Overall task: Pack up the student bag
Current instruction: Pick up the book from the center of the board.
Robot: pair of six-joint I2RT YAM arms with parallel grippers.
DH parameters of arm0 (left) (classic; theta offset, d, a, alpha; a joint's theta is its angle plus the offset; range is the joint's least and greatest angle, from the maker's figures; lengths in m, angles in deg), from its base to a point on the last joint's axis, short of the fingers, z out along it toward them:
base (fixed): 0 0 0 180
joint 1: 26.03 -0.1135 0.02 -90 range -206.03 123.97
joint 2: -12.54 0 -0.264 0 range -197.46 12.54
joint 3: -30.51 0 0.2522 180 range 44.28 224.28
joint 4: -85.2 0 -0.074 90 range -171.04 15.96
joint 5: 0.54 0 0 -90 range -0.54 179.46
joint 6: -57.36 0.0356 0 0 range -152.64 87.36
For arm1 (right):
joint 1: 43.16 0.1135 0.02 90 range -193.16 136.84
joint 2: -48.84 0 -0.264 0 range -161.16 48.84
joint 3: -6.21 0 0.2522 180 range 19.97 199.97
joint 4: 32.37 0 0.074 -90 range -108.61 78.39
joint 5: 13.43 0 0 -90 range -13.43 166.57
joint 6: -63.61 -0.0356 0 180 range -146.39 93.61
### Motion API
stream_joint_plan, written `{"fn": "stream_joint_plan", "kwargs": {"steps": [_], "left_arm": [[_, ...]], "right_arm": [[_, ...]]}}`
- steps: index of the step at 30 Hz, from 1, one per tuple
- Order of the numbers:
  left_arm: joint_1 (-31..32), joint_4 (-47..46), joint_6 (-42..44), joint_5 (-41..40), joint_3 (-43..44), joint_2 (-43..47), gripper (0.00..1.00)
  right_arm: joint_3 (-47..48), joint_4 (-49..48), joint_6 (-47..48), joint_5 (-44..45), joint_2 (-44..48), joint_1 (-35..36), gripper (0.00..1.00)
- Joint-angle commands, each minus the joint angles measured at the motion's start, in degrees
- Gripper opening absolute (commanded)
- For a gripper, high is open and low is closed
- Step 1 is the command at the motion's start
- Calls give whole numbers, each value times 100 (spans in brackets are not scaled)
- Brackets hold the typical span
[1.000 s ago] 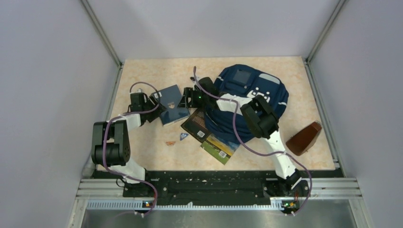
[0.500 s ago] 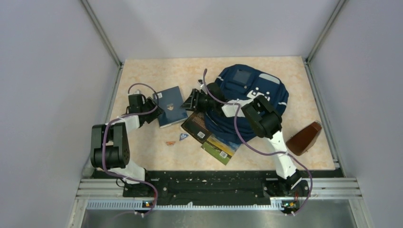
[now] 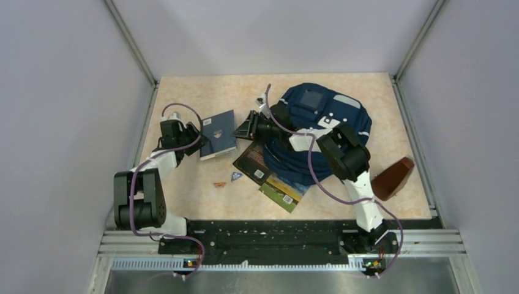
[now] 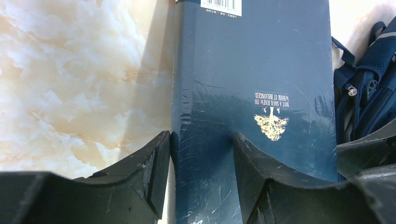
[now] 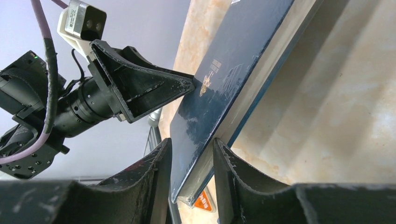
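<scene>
The student bag (image 3: 324, 119) lies at the back right of the table, and its edge shows in the left wrist view (image 4: 369, 93). A dark blue book (image 3: 219, 133) sits left of it, tilted up between both grippers. My left gripper (image 3: 197, 138) holds the book's left end. One of its fingers sits at the spine and the other on the cover (image 4: 252, 70), jaws (image 4: 201, 137) closed on it. My right gripper (image 3: 243, 130) clamps the book's right edge (image 5: 233, 70) across its thickness (image 5: 192, 142).
A brown book (image 3: 254, 160) and a green-yellow book (image 3: 283, 190) lie half under the bag's near edge. A small blue triangle (image 3: 236, 176) and an orange scrap (image 3: 218, 184) sit in front of the book. A brown case (image 3: 392, 177) rests at the right.
The right gripper's jaws have narrowed onto the book's edge. The left jaws have narrowed a little. The book and the left gripper have shifted slightly left.
</scene>
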Motion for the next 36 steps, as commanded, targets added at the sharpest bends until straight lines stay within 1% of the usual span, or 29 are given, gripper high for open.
{"fn": "stream_joint_plan", "kwargs": {"steps": [1,5,8,12,18,21,24,26,30,34,36], "left_arm": [[200,-457,4,1413,139,207,54],[326,-805,-193,1789,-7,95,53],[522,-1014,-290,1884,-98,0,53],[1054,-1166,-373,1788,-114,-115,53],[1814,-1666,-728,1675,-46,-507,53],[2137,-1939,-930,1649,28,-783,53],[2333,-2117,-1070,1622,121,-1065,52],[2393,-2170,-1102,1591,159,-1213,52],[2404,-2166,-1081,1541,170,-1299,52],[2400,-2125,-1034,1498,182,-1323,52],[2400,-2104,-1022,1488,191,-1339,52]], "right_arm": [[50,-621,-1,-336,671,255,36],[-352,-412,254,-186,1043,266,36],[-827,-345,409,54,1441,274,35],[-1386,-44,760,393,2070,291,36],[-2063,833,1419,1026,3036,301,36],[-2366,1206,1674,1313,3371,301,36],[-2718,1510,1867,1704,3706,301,38],[-2892,1725,2006,1992,3923,301,41],[-3091,2123,2148,2418,4233,292,52],[-3426,2089,2011,2940,4540,284,61],[-3595,2026,1881,3255,4716,283,68]]}}
